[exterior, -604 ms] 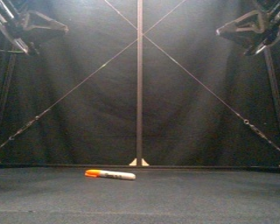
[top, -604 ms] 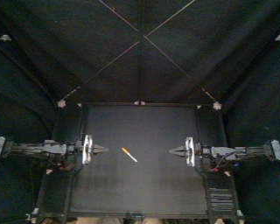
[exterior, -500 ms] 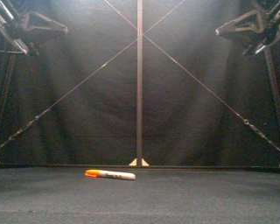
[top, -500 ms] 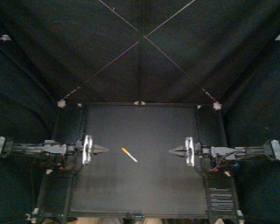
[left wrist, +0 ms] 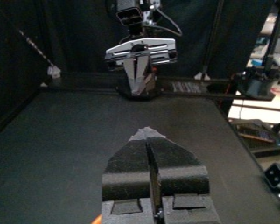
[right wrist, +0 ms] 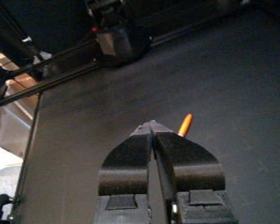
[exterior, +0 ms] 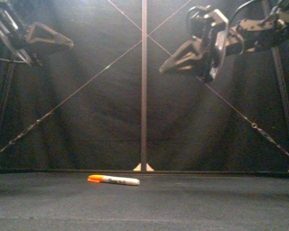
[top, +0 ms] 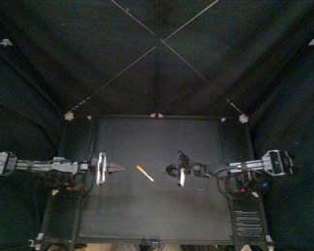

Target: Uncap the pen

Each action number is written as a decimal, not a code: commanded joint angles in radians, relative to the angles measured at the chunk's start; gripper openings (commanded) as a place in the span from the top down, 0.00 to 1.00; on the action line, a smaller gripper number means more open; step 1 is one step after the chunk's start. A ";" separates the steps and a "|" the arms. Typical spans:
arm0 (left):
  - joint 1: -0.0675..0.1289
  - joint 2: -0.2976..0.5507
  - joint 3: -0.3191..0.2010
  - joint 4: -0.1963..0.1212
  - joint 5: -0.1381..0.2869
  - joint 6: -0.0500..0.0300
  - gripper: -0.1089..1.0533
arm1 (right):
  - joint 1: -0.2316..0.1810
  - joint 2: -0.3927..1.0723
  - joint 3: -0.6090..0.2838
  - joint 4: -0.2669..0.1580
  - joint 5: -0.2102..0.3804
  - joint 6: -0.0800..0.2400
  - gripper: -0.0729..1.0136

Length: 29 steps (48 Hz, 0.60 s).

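A marker pen [top: 145, 174] with a white barrel and an orange cap lies flat on the black table, left of the middle; the front view shows the pen [exterior: 115, 180] with its cap end to the left. My left gripper [top: 122, 170] hovers shut just left of it, high above the table [exterior: 51, 36]. My right gripper [top: 173, 172] hangs shut to the pen's right, tilted down and well above it [exterior: 183, 59]. In the right wrist view the pen's orange end [right wrist: 185, 123] shows just past my shut jaws [right wrist: 150, 129]. The left wrist view shows my shut jaws [left wrist: 146, 131] and a sliver of the pen's orange end at the bottom edge.
The table [top: 160, 211] holds nothing else that I can see. The two arms face each other across the pen: the right gripper [left wrist: 140, 66] fills the far side of the left wrist view, the left arm [right wrist: 113, 39] that of the right wrist view.
My right arm has swung in from the table's right side toward the middle and tipped downward. The left gripper has edged inward and lower. The pen has not moved.
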 commanded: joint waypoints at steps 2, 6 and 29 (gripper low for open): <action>0.003 0.037 -0.008 -0.003 0.021 -0.0046 0.74 | 0.006 0.121 -0.098 0.048 -0.008 -0.005 0.78; 0.003 0.054 0.000 -0.008 0.038 -0.0031 0.68 | 0.006 0.190 -0.132 0.046 -0.008 -0.008 0.64; 0.026 0.057 0.017 -0.014 0.044 -0.0015 0.40 | -0.041 0.407 -0.242 0.066 0.069 -0.005 0.08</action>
